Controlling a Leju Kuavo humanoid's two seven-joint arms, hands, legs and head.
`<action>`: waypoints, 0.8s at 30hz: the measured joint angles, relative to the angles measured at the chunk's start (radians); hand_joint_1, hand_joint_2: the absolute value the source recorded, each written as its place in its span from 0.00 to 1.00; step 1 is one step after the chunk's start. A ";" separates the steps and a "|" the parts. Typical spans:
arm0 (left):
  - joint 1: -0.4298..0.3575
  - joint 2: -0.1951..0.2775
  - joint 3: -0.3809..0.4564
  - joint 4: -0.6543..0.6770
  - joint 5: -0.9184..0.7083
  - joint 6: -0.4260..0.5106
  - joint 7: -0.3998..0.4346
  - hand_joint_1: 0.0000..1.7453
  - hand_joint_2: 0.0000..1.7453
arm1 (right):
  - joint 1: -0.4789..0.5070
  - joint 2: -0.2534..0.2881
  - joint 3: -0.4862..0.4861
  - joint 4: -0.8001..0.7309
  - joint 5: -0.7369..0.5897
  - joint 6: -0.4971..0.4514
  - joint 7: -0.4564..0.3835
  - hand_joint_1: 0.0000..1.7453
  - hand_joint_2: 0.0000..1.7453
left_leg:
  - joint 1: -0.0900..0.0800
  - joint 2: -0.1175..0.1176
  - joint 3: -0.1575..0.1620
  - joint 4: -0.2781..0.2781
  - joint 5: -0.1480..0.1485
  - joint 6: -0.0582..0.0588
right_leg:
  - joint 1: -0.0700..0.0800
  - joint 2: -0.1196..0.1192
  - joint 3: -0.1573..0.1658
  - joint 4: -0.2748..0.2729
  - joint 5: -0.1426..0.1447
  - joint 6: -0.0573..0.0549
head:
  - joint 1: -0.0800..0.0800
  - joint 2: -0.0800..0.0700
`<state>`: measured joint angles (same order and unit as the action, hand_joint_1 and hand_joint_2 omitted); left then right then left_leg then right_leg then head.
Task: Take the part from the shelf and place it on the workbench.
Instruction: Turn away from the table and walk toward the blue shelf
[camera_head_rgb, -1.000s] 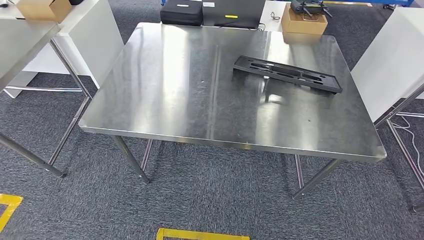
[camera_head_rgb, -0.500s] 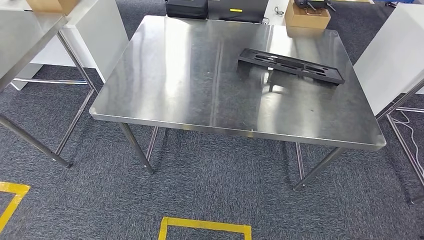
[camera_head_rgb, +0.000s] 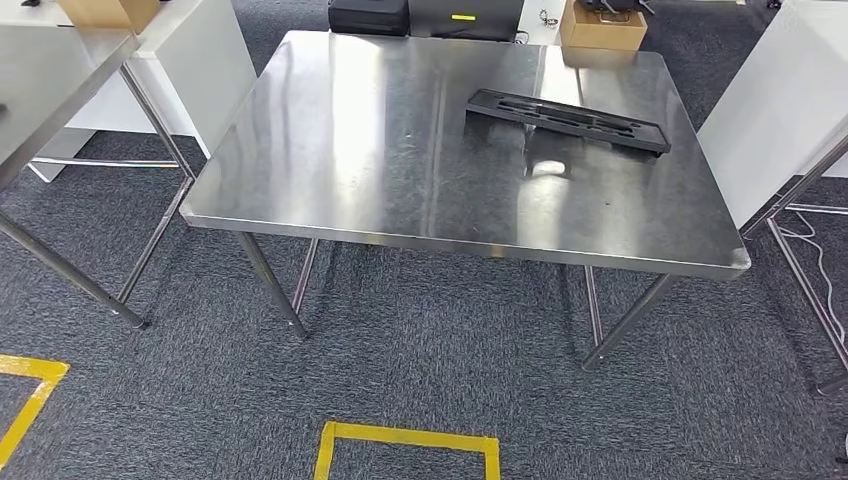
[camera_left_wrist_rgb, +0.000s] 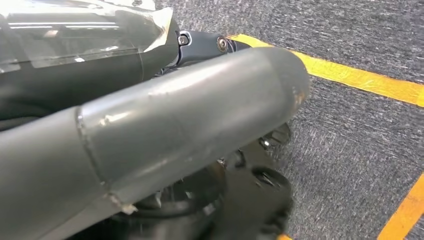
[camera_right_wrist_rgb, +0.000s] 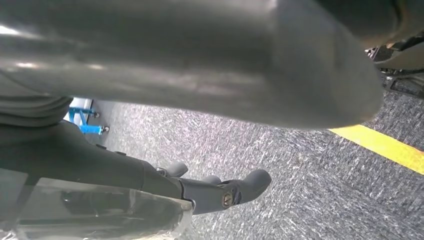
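Grey carpet floor (camera_head_rgb: 420, 370) marked with yellow tape (camera_head_rgb: 405, 440), steel counter (camera_head_rgb: 350, 150) ahead.

Right hand (camera_right_wrist_rgb: 200, 60) hanging low over the carpet; fingers (camera_right_wrist_rgb: 250, 182) loosely spread, grasping nothing. Left hand (camera_left_wrist_rgb: 165, 135) also hanging over the carpet; fingers (camera_left_wrist_rgb: 210, 42) mostly hidden behind the thick thumb, but released, not clenched.

Farther out, on the far right of the counter, the part (camera_head_rgb: 566, 121): long, flat, black frame with slotted cut-outs, lying askew, casting a dim reflection in the steel. Well apart from both hands.

Beyond the far edge, a cardboard box (camera_head_rgb: 600, 28).

Task judged essentially done: part resting on the counter, nothing evidently left to carry.
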<state>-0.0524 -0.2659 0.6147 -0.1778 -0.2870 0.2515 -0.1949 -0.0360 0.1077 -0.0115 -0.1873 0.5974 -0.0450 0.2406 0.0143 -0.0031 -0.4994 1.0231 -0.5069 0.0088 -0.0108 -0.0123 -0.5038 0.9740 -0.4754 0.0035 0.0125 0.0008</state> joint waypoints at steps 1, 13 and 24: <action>0.000 0.000 -0.001 0.000 0.000 0.000 0.000 0.00 0.00 | -0.001 0.000 0.005 0.000 0.000 0.000 0.000 0.00 0.00 | -0.002 0.000 0.009 -0.022 0.000 0.005 | 0.002 0.000 -0.006 0.004 0.003 0.005 | 0.000 0.000; 0.000 -0.002 -0.009 0.000 -0.003 0.003 0.002 0.00 0.00 | 0.001 -0.004 0.031 0.001 0.015 0.012 -0.021 0.00 0.00 | -0.003 0.007 -0.057 -0.043 0.063 0.043 | -0.009 0.008 -0.041 0.151 -0.087 0.055 | 0.009 0.000; -0.001 -0.002 -0.010 0.001 0.000 -0.024 -0.010 0.00 0.00 | -0.004 -0.012 0.036 0.002 0.007 0.008 -0.020 0.00 0.00 | 0.000 0.002 -0.156 0.208 -0.100 -0.010 | -0.008 0.003 -0.007 -0.004 0.009 -0.010 | -0.002 0.000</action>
<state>-0.0532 -0.2675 0.6050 -0.1770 -0.2872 0.2275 -0.2049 -0.0400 0.0957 0.0240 -0.1850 0.6048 -0.0366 0.2209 0.0138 -0.0006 -0.6552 1.2312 -0.6072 -0.0007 -0.0187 -0.0096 -0.5110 0.9698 -0.4663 -0.0061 0.0103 0.0008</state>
